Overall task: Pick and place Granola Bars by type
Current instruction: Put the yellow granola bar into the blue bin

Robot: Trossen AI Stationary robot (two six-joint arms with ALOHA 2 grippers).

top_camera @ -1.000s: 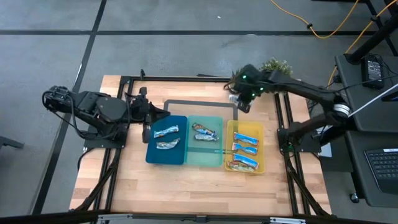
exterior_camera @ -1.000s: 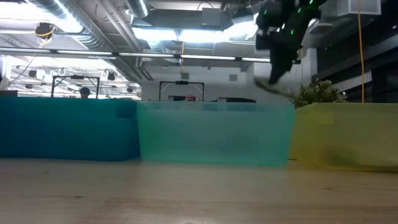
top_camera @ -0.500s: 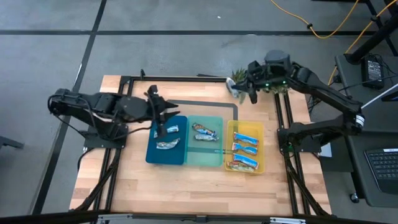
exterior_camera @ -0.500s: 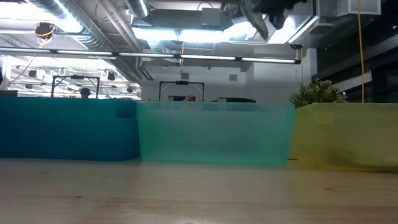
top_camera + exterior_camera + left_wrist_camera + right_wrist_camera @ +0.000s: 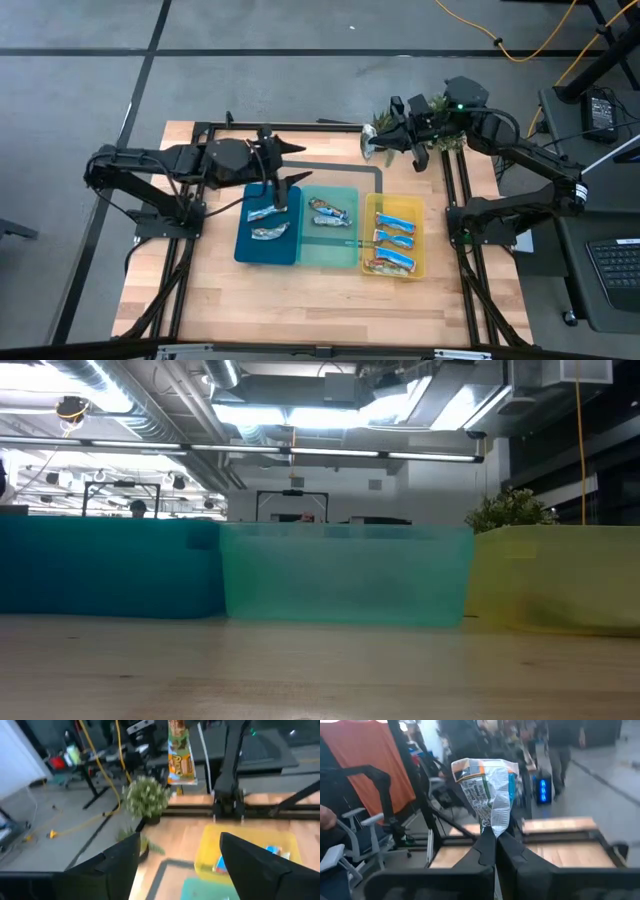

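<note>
Above the table's far edge, right pincer (image 5: 372, 141) pinches a granola bar (image 5: 489, 793).

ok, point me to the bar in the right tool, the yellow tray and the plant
bar in the right tool (image 5: 487, 790), right wrist view, wrapper middle
yellow tray (image 5: 369, 232), high view, left rim
plant (image 5: 510, 510), low view, leaves

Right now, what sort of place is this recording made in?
Probably a robotics lab or workshop: exposed ceiling ducts, loose yellow cables on grey floor, and a wooden table fitted with two arms.
</note>
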